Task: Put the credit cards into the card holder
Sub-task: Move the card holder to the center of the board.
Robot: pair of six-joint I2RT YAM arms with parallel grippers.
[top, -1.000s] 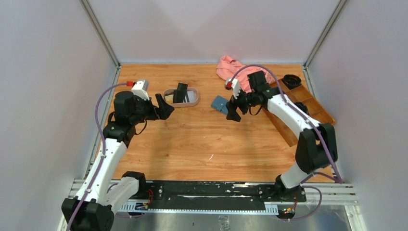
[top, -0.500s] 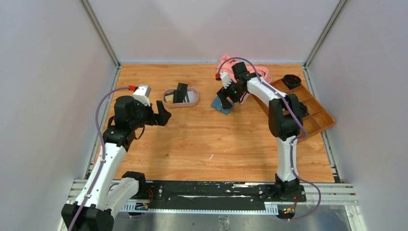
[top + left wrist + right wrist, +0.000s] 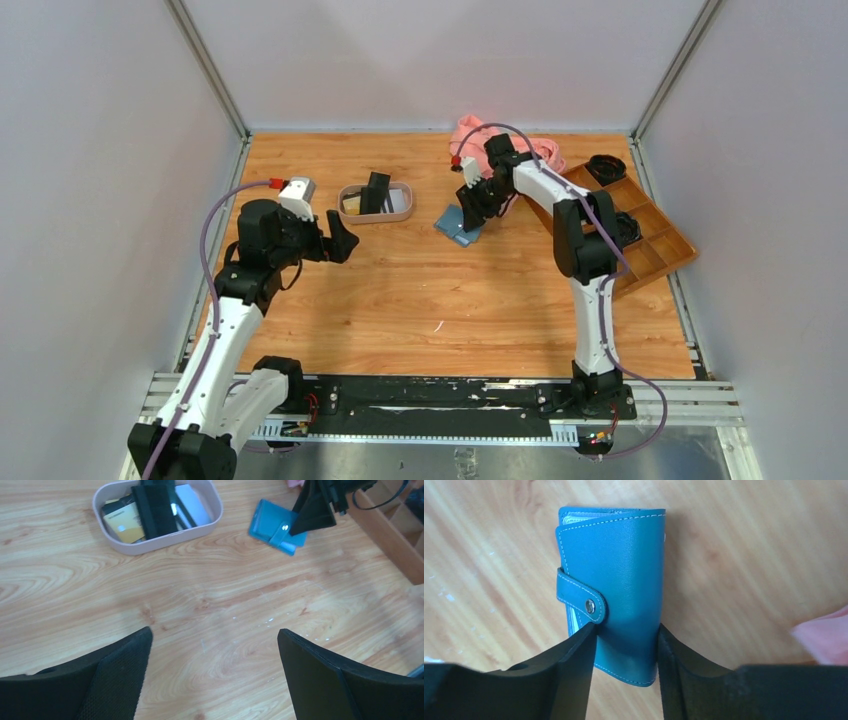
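Observation:
The teal-blue card holder [image 3: 453, 223] lies snapped shut on the table right of centre, also seen in the left wrist view [image 3: 276, 526]. My right gripper [image 3: 472, 212] reaches down on it, and in the right wrist view my right gripper [image 3: 626, 630] has its fingers closing around the near end of the card holder [image 3: 616, 575]. The credit cards [image 3: 155, 505], black, gold-tan [image 3: 121, 524] and white-grey [image 3: 192, 502], sit in the oval tray [image 3: 375, 218]. My left gripper [image 3: 342, 236] is open and empty above bare table, near side of the tray; its jaws stand wide in its own view [image 3: 215, 637].
A pink cloth [image 3: 478, 135] lies at the back behind the right gripper. A brown compartmented wooden box [image 3: 650, 235] stands along the right side, with a black round object [image 3: 606, 167] at its far end. Grey walls enclose the table.
My right arm swung back and down over the card holder and began closing its fingers around it; the holder shifted slightly left. My left gripper drew back a little toward me.

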